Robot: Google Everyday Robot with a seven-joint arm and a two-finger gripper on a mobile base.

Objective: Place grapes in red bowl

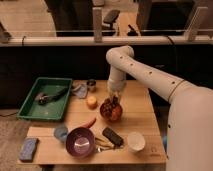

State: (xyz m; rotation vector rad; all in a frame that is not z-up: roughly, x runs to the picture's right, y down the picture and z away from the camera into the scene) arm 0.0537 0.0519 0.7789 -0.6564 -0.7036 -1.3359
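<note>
The red bowl (111,113) stands in the middle of the wooden table (142,117). The grapes (110,105), a dark reddish-purple bunch, sit at the top of the bowl's inside. My gripper (115,98) hangs straight down over the bowl, right above the grapes and touching or nearly touching them. The white arm reaches in from the right.
A small orange fruit (91,102) lies left of the bowl, a red chili (89,122) in front of it. A purple bowl (80,141), a white cup (135,141) and a black item (112,136) stand near the front edge. A green tray (35,105) is at the left.
</note>
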